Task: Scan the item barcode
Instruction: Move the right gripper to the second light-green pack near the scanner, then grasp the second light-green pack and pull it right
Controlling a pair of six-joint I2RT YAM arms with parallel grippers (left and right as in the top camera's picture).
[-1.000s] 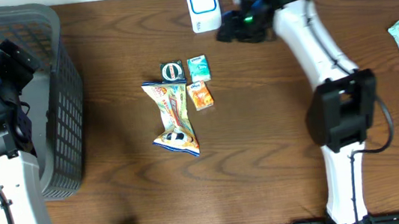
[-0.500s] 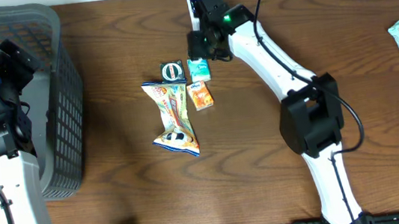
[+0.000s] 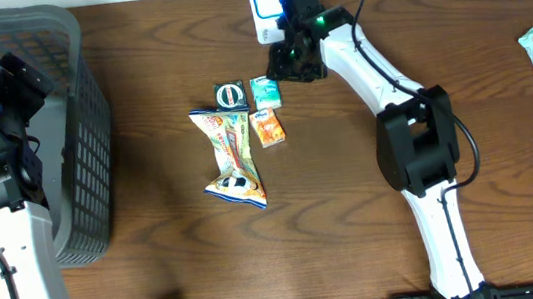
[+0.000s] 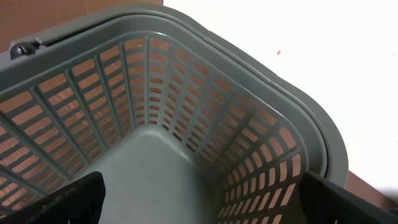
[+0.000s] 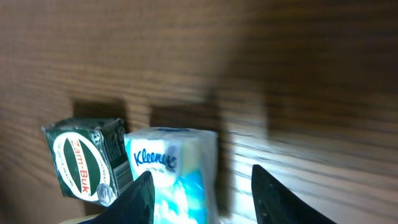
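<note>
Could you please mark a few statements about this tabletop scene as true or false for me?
The Kleenex pack lies right beside the Zam-Buk box. True.
The left gripper holds the snack bag. False: it is open over the basket; the bag lies on the table.
The right gripper hovers near the Kleenex pack, jaws apart. True.
The orange pack is in the basket. False: it lies on the table by the Kleenex pack.
</note>
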